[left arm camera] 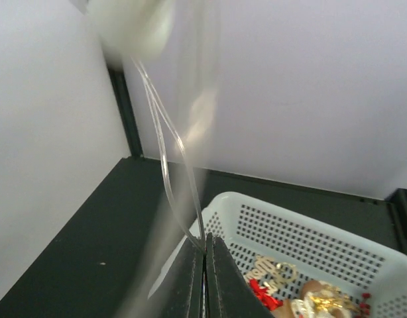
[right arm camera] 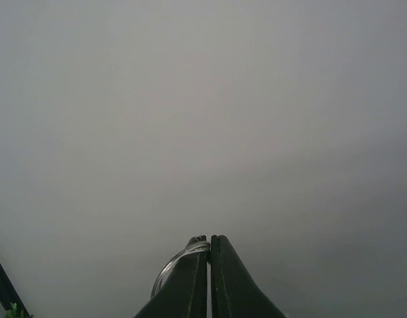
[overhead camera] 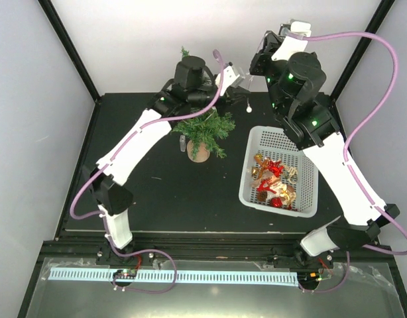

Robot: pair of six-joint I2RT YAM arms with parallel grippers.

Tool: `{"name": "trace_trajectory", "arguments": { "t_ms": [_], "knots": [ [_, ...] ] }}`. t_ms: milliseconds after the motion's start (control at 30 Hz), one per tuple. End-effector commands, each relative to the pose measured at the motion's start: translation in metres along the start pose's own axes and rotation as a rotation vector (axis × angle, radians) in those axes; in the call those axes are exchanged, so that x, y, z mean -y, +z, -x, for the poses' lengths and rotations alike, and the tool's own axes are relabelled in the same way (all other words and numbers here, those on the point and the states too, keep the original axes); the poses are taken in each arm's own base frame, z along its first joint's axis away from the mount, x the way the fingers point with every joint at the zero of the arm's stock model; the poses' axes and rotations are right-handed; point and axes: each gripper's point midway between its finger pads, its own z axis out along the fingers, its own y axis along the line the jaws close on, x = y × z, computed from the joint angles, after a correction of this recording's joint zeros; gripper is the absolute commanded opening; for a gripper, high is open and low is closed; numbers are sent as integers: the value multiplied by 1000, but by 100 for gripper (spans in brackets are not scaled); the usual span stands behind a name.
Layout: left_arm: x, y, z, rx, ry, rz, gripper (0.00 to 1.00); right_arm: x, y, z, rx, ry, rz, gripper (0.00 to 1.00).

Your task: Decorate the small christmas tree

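The small christmas tree stands in its brown pot at the table's middle back. My left arm crosses in front of it, and the tree's tip shows above the arm. My left gripper is shut on a clear thread loop that leads to a blurred white ball ornament. From above, the white ball ornament hangs right of the tree, below the left gripper. My right gripper faces the wall, raised close by, shut with a clear thread loop caught at its tip.
A white perforated basket right of the tree holds several red and gold ornaments; the basket lies just beyond the left fingers. Grey walls and black frame posts close in the back and sides.
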Motion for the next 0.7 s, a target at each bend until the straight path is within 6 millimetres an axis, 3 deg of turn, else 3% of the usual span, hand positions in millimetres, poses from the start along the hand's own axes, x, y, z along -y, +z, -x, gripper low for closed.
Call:
{"name": "trace_trajectory", "arguments": {
  "t_ms": [0, 233, 367, 600, 667],
  "knots": [
    [47, -48, 36, 38, 65, -116, 2, 16, -12, 12, 46, 31, -63, 8],
    [90, -91, 53, 48, 87, -240, 2, 25, -16, -1, 28, 65, -88, 19],
    [106, -109, 61, 61, 86, -283, 2, 26, -17, -1, 20, 88, -89, 32],
    [111, -125, 69, 53, 123, -257, 2, 0, -20, 7, -23, 119, 65, 56],
    [108, -125, 66, 38, 126, -239, 2, -12, -23, 9, -45, 143, 141, 69]
  ]
}}
